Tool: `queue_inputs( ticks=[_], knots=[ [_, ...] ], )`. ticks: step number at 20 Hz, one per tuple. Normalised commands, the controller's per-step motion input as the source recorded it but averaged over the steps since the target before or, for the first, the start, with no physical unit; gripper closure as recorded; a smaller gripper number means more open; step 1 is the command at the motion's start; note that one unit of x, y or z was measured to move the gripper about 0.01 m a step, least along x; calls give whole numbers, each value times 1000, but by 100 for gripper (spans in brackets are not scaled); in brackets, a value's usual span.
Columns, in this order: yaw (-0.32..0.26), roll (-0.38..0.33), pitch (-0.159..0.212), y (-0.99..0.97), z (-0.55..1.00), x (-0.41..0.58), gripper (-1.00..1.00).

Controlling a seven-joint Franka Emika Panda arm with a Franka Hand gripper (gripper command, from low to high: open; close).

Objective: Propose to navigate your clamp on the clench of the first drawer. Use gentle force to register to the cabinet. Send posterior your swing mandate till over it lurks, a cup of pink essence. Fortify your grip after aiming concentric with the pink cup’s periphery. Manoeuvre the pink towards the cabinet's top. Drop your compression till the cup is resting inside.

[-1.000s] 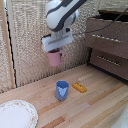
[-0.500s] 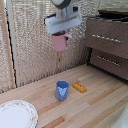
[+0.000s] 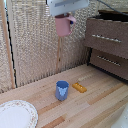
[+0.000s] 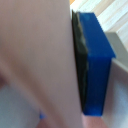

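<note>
Exterior view: we see the clamp [image 3: 65, 18] at the frame's top edge, its upper body cut off, fingers hidden by the pink cup [image 3: 64, 25] it holds, lifted high above the table [image 3: 100, 102]. Beyond the clamp toward the exterior view's right stands the cabinet [image 3: 107, 42]; the first drawer [image 3: 106, 36] sits pulled out, the clench [image 3: 106, 38] blurry. Far below the clamp sit a blue cup [image 3: 62, 90] and, just beside it, a small yellow block [image 3: 79, 88]. A plate [image 3: 16, 115] is cut off at the corner. Wrist view is nearly filled by blurred pink wall, one blue finger pad [image 4: 94, 60] pressed against it; the other finger is hidden.
</note>
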Motion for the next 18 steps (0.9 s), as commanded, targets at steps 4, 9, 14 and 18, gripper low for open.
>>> queue_inputs(
  ticks=[4,9,14,18],
  knots=[
    [-222,24,82,-468,1000,102,100],
    [-213,35,109,-525,995,97,100],
    [-174,44,83,-630,990,76,100],
    [-121,42,-9,-734,838,158,100]
  ],
)
